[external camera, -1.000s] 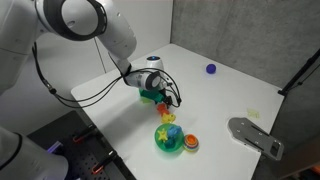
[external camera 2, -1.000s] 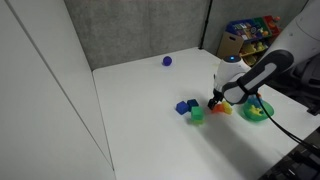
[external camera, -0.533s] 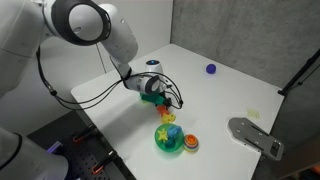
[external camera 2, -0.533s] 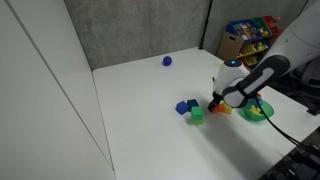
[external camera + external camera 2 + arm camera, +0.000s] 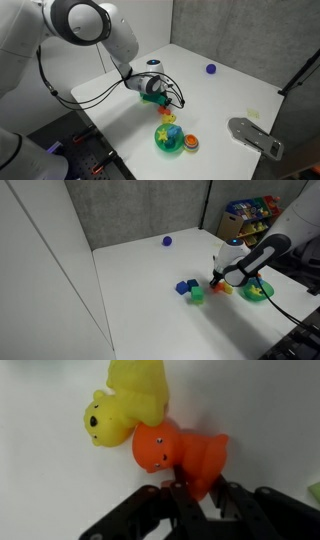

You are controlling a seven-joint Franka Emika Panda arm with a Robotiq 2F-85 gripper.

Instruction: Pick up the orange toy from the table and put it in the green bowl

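The wrist view has the orange toy (image 5: pixel 182 452) lying on the white table, touching a yellow toy (image 5: pixel 122 405) above it. My gripper (image 5: pixel 199 480) stands over the orange toy's lower end, one black finger pressed against each side of it. In both exterior views the gripper (image 5: pixel 161 98) (image 5: pixel 218 280) is low on the table, with the orange toy (image 5: pixel 217 287) under its tips. The green bowl (image 5: pixel 168 141) (image 5: pixel 258 292) stands a short way off and holds several colourful pieces.
A green cube (image 5: pixel 197 295) and a blue block (image 5: pixel 184 286) lie beside the gripper. A stack of colourful cups with an orange top (image 5: pixel 190 143) sits against the bowl. A blue ball (image 5: pixel 211 69) lies far back, a small yellow piece (image 5: pixel 253 113) and a grey device (image 5: pixel 255 136) towards the table edge.
The fingers have come together from wide open onto the orange toy. The arm has barely moved, and the toys and bowl stay where they were.
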